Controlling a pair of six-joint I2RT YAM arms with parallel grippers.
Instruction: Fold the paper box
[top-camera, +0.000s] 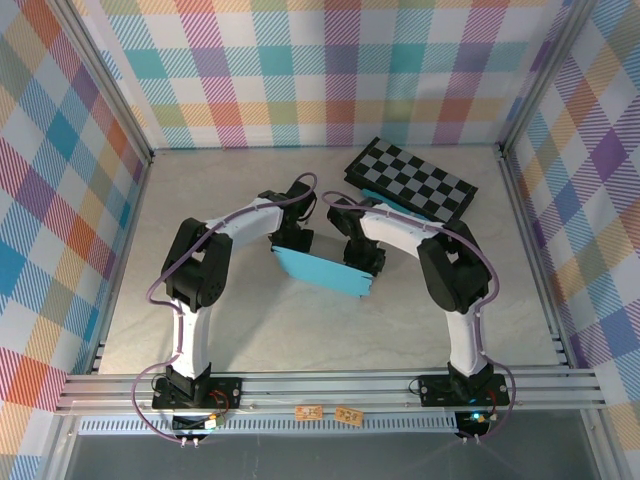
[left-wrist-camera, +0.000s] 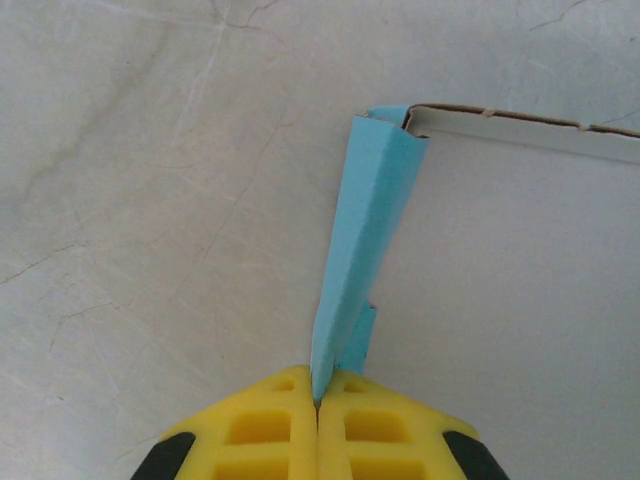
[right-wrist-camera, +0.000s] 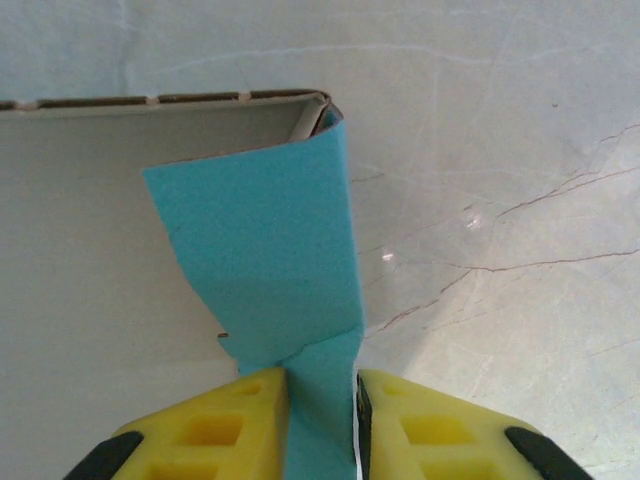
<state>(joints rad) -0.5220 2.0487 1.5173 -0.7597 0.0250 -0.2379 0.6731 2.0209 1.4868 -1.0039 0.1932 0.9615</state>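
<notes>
Left claw (left-wrist-camera: 318, 392): clenched on the thin edge of the left end flap (left-wrist-camera: 365, 240) of the paper box (top-camera: 322, 268), yellow pads pressed together with the teal card pinched between them. The flap stands upright from the corner of the box. Judgement: the pinch is there to pin this end while the other end is worked. In the top view the box sits mid-worktop (top-camera: 250, 340), between the two arms and just in front of the checkerboard (top-camera: 410, 178), tilted, with its teal outer face up and toward the camera. The wrist views show the grey-white inner wall running between the two corners, so the long side is raised. Right claw (right-wrist-camera: 322, 400): jaws parted, the right end flap (right-wrist-camera: 260, 260) lying face-on in the gap between them and bent over at the box corner. Card this thin cannot be pinched across so wide a gap, so I read this claw as released around the flap, not grasping it. Judgement: the fold at the right corner is formed but not tucked. With only the left pinch on it, the box could spring or slide. Task partway done.
</notes>
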